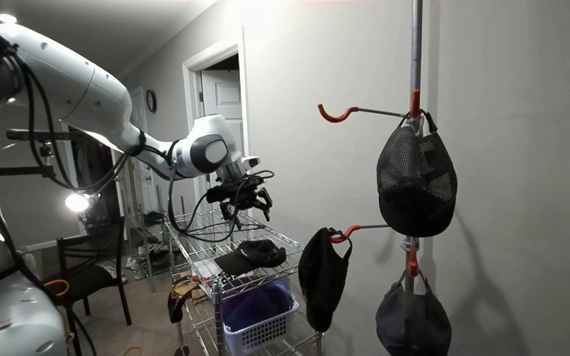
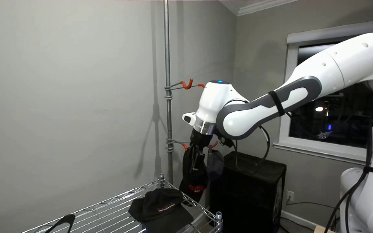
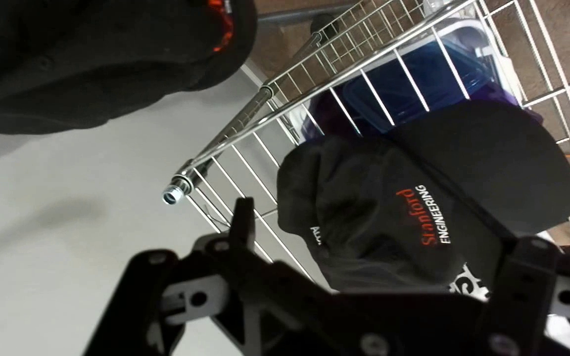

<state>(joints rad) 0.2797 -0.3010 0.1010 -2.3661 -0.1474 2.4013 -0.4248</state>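
Cap with words clear only in wrist view lies by the rack's edge, air below my spread fingers.

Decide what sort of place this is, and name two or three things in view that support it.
Probably a room in a home, though nothing proves it. The clues are a panelled door, a dark chair and baseball caps hung on red-tipped hooks.
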